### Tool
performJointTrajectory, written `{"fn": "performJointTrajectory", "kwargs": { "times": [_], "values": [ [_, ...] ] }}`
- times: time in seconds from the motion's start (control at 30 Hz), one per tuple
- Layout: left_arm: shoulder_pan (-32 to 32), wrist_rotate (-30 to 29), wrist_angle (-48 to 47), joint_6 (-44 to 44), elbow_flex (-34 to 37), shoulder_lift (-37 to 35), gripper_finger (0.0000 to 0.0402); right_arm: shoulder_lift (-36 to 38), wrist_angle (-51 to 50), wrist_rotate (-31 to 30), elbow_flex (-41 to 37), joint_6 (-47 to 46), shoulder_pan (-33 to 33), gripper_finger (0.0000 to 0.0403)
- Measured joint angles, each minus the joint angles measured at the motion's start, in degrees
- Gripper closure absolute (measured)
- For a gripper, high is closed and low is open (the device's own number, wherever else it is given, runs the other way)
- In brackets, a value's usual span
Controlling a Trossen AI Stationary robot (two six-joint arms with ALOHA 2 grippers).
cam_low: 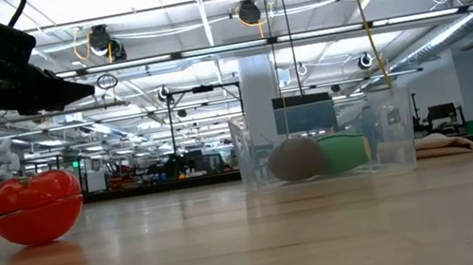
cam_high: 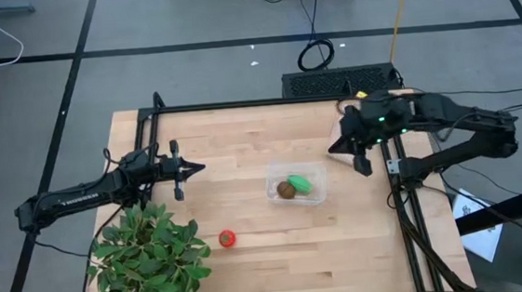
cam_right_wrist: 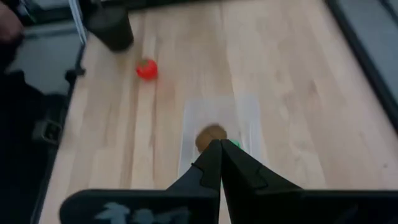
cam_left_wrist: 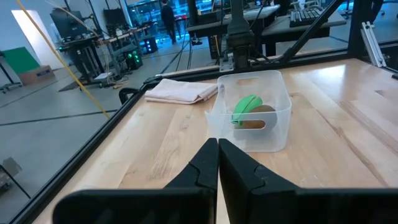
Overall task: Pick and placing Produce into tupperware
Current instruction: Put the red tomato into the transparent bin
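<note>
The clear tupperware [cam_high: 297, 185] sits right of the table's middle. It holds the brown kiwi [cam_high: 286, 191] and the green oblong piece [cam_high: 301, 183], both resting on its floor; the low view shows the kiwi [cam_low: 296, 159] beside the green piece [cam_low: 344, 151]. The red tomato [cam_high: 227, 238] lies on the bare wood nearer the near edge, left of the tupperware. My left gripper [cam_high: 199, 168] hovers shut above the table's left half, pointing at the tupperware [cam_left_wrist: 249, 112]. My right gripper [cam_high: 363, 166] hangs shut to the right of the tupperware [cam_right_wrist: 217, 127], touching nothing.
A large leafy plant [cam_high: 148, 257] stands at the near left corner, close to the tomato. A pinkish-tan folded cloth [cam_left_wrist: 180, 91] lies by the far right edge beyond the tupperware. A black frame [cam_high: 267, 102] runs along the table's far and side edges.
</note>
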State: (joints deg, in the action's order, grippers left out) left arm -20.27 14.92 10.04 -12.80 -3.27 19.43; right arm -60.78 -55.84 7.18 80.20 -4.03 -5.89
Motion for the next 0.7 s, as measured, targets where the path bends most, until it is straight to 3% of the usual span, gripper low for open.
{"fn": "performJointTrajectory", "kwargs": {
  "times": [0.1, 0.33, 0.7],
  "values": [
    [0.00, -0.01, 0.00, 0.04, 0.00, 0.01, 0.0385, 2.19, 2.13, -1.19, -0.01, -0.70, 0.02, 0.0403],
    [0.00, -0.01, 0.00, 0.20, 0.00, 0.01, 0.0385, 5.76, 2.46, -11.47, -0.02, 0.03, 1.53, 0.0403],
    [0.00, -0.01, 0.00, 0.22, 0.00, 0.01, 0.0385, 9.86, 5.54, -11.47, -0.02, 2.08, 7.60, 0.0403]
  ]
}}
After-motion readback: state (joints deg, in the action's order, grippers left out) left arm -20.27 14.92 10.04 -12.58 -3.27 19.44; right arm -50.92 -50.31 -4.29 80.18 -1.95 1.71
